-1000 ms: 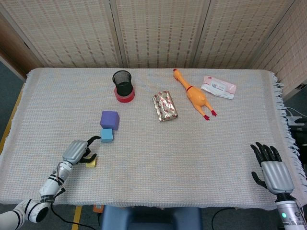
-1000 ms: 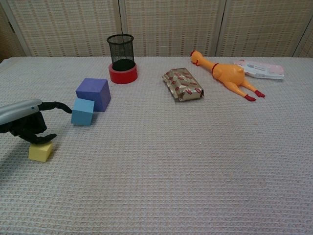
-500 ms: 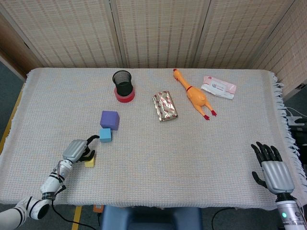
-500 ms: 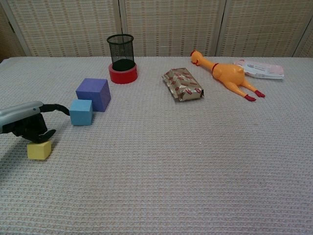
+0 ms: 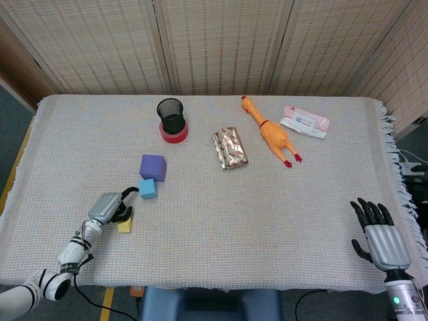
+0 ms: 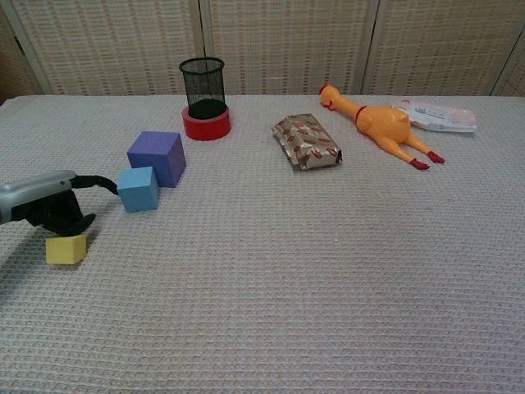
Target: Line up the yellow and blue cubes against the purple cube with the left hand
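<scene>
Over at the table's near-left corner the left hand (image 5: 109, 206) lies low on the woven white cloth (image 5: 214, 234). One finger reaches out toward 2 o'clock at the small light-blue foam cube (image 5: 148, 188), its tip just short of the cube as far as I can tell. The remaining fingers are curled down over the small yellow foam cube (image 6: 66, 249), which sits right beside the hand at its 5 o'clock. From the chest view the fingertips look to be touching the cube's top; whether they actually grip it I cannot tell.

The blue cube rests against the larger purple foam cube (image 5: 153, 166), touching its near face, at the purple one's 7 o'clock. The yellow cube is apart from both, nearer the table edge.

Farther along at 12 o'clock, a black mesh pen cup (image 5: 171, 115) stands upright in a red tape roll (image 5: 173, 133). A crinkled foil snack packet (image 5: 230, 148) comes next, then an orange rubber chicken (image 5: 271, 132) and a white wipes pack (image 5: 305, 121).

At the near-right corner the right hand (image 5: 380, 236) has its fingers spread, holding nothing.
</scene>
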Robot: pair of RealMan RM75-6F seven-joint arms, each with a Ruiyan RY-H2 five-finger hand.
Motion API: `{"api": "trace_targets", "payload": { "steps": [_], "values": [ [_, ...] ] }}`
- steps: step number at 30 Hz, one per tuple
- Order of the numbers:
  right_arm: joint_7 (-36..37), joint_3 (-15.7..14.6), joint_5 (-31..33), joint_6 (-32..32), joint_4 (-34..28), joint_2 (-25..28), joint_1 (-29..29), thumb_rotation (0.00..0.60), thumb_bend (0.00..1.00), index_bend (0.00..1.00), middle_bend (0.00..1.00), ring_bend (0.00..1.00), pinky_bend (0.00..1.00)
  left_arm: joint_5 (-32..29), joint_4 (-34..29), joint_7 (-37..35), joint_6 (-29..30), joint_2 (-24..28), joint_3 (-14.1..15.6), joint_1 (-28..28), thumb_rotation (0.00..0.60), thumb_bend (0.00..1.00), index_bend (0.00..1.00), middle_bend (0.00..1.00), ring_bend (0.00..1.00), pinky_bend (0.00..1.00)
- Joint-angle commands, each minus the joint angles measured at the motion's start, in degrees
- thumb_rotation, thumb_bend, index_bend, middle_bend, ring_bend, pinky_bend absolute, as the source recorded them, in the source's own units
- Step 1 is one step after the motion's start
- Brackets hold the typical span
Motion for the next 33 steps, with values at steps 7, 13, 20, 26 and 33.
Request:
{"api": "trace_targets", "payload": {
  "steps": [7,13,20,26,33],
  "values": [
    [0.1,-0.2,-0.3,0.0,-0.3,0.1,-0.1,0.6,0.1,0.0,0.0,0.0,0.0,1.0,-3.0,1.6,3.6,2.0,0.7,1.8,0.6,0.4,0.19,1.0,1.0,1.0],
    [0.2,-0.4,-0.7,0.1,-0.5,0.4,-0.1,0.6,0.1,0.0,0.0,0.0,0.0,3.0,-7.9,4.1,8.2,3.9,1.9,3.8,0.6,0.39,0.22,1.0,1.0,1.0],
    [0.4,-0.6,-1.2,0.5,-0.8,0.7,-0.4,0.6,0.1,0.0,0.0,0.0,0.0,4.5,-12.0,6.8,10.9,4.8,2.5,4.7,0.6,0.39,0.28,1.0,1.0,1.0],
    [0.5,-0.7,-1.3,0.5,-0.9,0.8,-0.4,0.6,0.1,0.0,0.0,0.0,0.0,6.2,-13.8,6.3,9.4,4.7,3.7,3.8,0.6,0.39,0.29,1.0,1.0,1.0],
    [0.9,-0.4,-1.0,0.9,-0.8,1.0,-0.6,0.6,0.1,0.0,0.0,0.0,0.0,5.4,-12.5,4.4,5.7,4.1,3.7,2.1,0.6,0.39,0.23,1.0,1.0,1.0]
  ]
}}
